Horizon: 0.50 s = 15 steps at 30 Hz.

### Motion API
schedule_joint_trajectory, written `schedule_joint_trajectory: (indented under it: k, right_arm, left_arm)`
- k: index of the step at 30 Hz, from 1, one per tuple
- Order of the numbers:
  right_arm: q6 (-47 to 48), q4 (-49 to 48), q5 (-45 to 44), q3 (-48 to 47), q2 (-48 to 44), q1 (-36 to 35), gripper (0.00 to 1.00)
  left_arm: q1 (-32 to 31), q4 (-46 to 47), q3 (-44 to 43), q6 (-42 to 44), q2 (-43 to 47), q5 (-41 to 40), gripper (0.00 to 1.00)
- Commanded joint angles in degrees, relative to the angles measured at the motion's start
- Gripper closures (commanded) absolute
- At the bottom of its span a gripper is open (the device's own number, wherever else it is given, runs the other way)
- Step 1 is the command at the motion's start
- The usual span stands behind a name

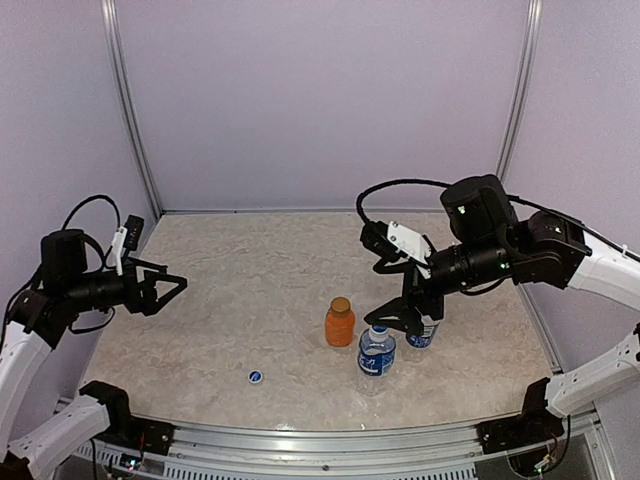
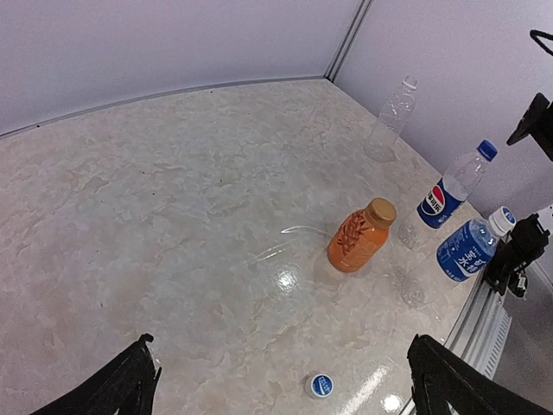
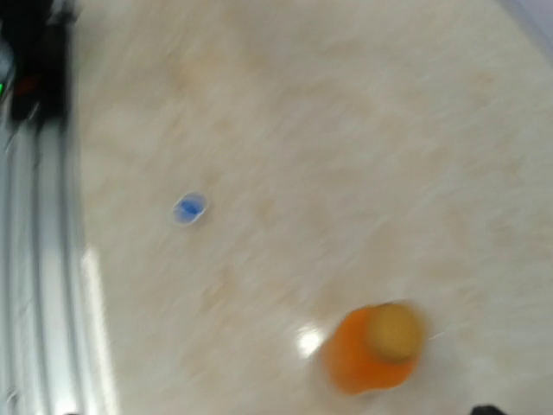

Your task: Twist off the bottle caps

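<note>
Counting: four bottles (image 2: 354, 242) | one loose cap (image 2: 321, 385) | left claw (image 1: 172, 292) spread | right claw (image 1: 402, 318) spread

Ahead of the left gripper (image 1: 168, 295) the tabletop (image 1: 250, 270) lies bare up to the orange bottle (image 1: 340, 322), with only a flat loose cap (image 1: 256, 376) low in the path. The right gripper (image 1: 402, 320) is hemmed in. A blue-labelled bottle (image 1: 376, 352) stands just beneath it, another bottle (image 1: 424, 336) is close behind it, and the orange bottle is just to its left.
</note>
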State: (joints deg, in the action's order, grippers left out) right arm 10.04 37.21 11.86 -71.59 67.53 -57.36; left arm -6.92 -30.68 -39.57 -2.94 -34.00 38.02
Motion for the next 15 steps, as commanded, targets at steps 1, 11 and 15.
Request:
schedule_joint_trajectory:
  k: [1,11,15]
  right_arm:
    - [-2.95,8.47,-11.06,-0.79,2.40,-6.38,0.06]
    - [-5.93,8.26,-14.19,3.64,3.63,-6.59,0.17]
    - [-5.21,6.01,-12.10,4.49,3.00,-6.54,0.24]
  left_arm:
    - [-1.23,-1.80,-1.63,2.29,-1.61,1.27,0.01]
    - [-1.43,-1.80,-1.39,2.32,-1.73,1.53,0.02]
    - [-1.43,-2.20,-1.55,2.44,-1.60,1.54,0.02]
